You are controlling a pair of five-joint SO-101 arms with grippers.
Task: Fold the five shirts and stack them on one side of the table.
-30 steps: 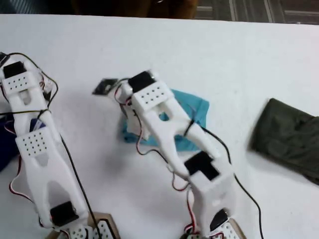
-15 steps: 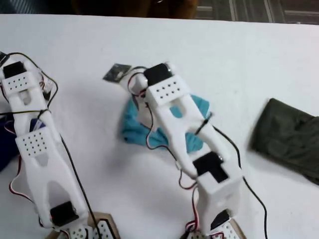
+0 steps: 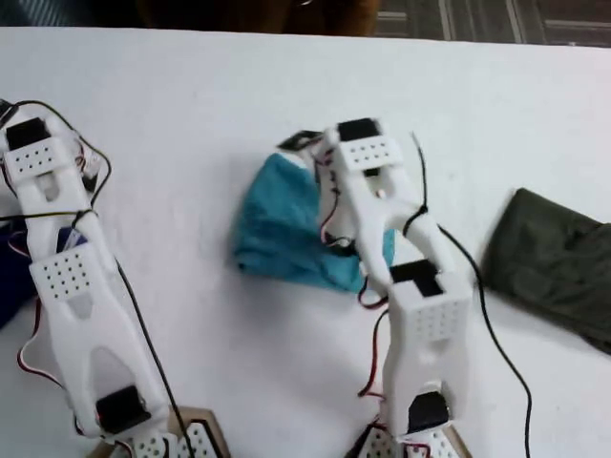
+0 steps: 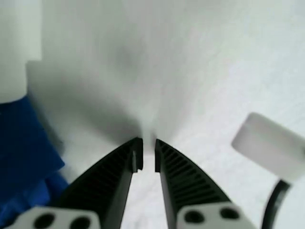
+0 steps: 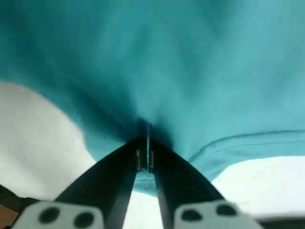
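Rising from the near edge of the counter (image 3: pixel 191 86), two white arms stand side by side. Beside the left arm, at the counter's left edge, lies a blue shirt (image 3: pixel 10 277), partly hidden under the arm. In the left wrist view the left hand (image 4: pixel 146 152) hangs over bare counter with its jaws almost together, only a sliver of gap between the tips and nothing in it. The blue shirt sits just off to one side of it.

Farther in, near the middle, a teal shirt (image 3: pixel 282 224) lies bunched on the counter, with the right arm stretched across its right part. At the shirt's far edge the right hand (image 3: pixel 304 143) is clamped on the cloth. The right wrist view shows the jaws pressed tight together with teal fabric pinched between them, a hemmed edge running past on one side and white counter beyond.

Off at the right edge, well apart from the teal one, a dark green shirt (image 3: pixel 554 267) lies in a folded bundle, running out of the high view.
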